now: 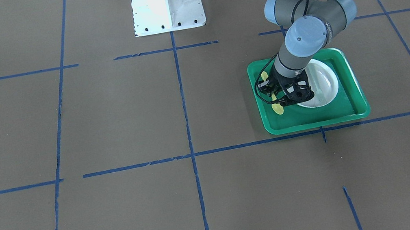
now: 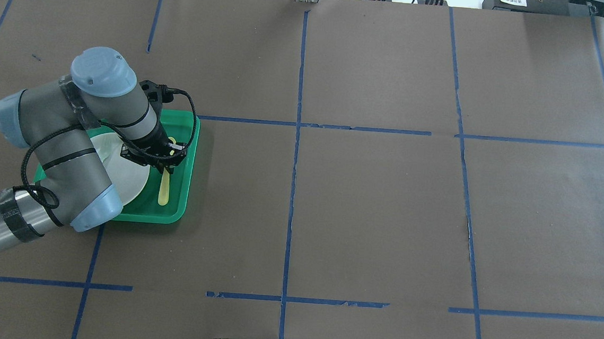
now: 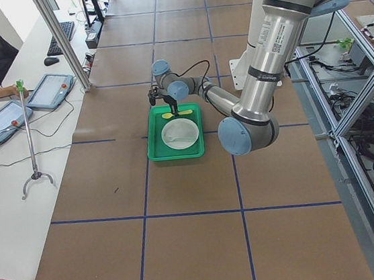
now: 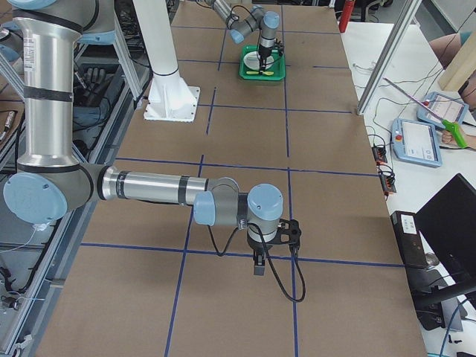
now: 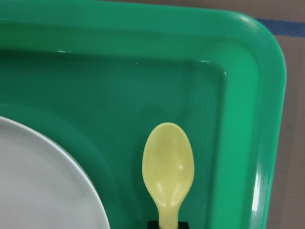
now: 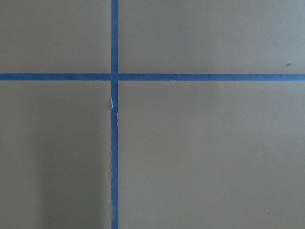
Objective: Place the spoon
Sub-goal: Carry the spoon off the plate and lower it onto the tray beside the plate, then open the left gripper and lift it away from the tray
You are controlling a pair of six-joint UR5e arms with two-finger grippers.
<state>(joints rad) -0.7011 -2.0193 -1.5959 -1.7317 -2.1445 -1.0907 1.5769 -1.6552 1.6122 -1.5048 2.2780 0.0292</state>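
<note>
Right end effector [image 4: 258, 262]: nearest, above the table [image 4: 335, 186]; cannot tell whether spread or pressed together. Green tray [image 1: 313, 120], far end: white plate [image 1: 325, 79]; yellow spoon [image 5: 168, 164] lying just beside it; left end effector [image 2: 166, 168] pinching the spoon's handle.

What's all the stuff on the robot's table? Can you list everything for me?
spoon: one, yellow, in the tray beside the plate
tray: one, green, on the robot's left side of the table
plate: one, white, inside the tray
tape lines: many, blue, a grid across the table
table: one, brown cover
base mount: one, white, middle of the robot's edge
left arm: one, grey with blue caps, over the tray
left gripper: one, black, jaws closed on the spoon's handle
right arm: one, silver and grey, low over bare table
right gripper: one, black, open or shut unclear
</note>
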